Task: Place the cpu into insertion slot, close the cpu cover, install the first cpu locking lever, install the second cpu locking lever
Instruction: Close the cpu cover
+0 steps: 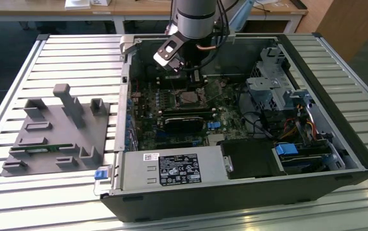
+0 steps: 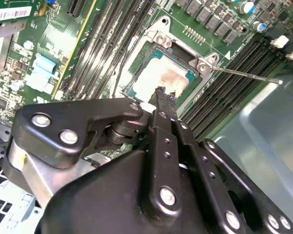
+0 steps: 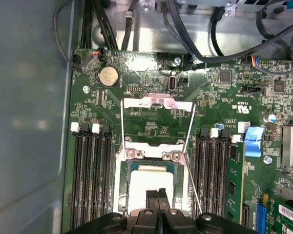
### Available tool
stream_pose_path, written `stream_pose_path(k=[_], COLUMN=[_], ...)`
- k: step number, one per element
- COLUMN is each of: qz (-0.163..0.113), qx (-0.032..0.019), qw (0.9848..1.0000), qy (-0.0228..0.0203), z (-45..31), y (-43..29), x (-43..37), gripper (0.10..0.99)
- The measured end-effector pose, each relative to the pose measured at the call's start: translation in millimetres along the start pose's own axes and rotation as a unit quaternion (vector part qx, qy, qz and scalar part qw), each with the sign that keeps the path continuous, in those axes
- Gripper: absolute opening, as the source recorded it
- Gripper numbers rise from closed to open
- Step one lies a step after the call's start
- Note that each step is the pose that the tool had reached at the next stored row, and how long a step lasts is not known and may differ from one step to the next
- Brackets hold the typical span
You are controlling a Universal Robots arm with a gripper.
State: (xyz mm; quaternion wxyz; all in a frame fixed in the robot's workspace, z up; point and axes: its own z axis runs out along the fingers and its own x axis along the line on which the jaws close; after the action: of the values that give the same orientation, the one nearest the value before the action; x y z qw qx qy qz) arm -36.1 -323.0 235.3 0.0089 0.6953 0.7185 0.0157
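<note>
Our black gripper (image 3: 158, 194) hovers clenched on nothing, just above the small silvery-beige square cpu (image 3: 139, 185) seated in the metal-rimmed insertion slot (image 3: 121, 190). The thin silver-grey cpu cover (image 3: 156, 103) stands open. We judge that closing it is the step in hand, which calls for tipping it flat.

The claw (image 3: 158, 194) hides part of the cpu (image 3: 145, 176) in the first wrist view.
</note>
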Motion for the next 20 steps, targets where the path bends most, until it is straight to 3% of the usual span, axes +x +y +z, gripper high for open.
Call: stream_pose_path(k=[9, 15, 20], qz=[0.001, 0.001, 0.001], qx=[0.0000, 0.0000, 0.0000], qw=[1.0000, 1.0000, 1.0000], qy=[0.0001, 0.0001, 0.0001], z=[0.1, 0.6, -4.6], y=[0.0, 7.2, 7.5], x=[-5.7, -6.0, -5.9], gripper=[0.106, 0.106, 0.106])
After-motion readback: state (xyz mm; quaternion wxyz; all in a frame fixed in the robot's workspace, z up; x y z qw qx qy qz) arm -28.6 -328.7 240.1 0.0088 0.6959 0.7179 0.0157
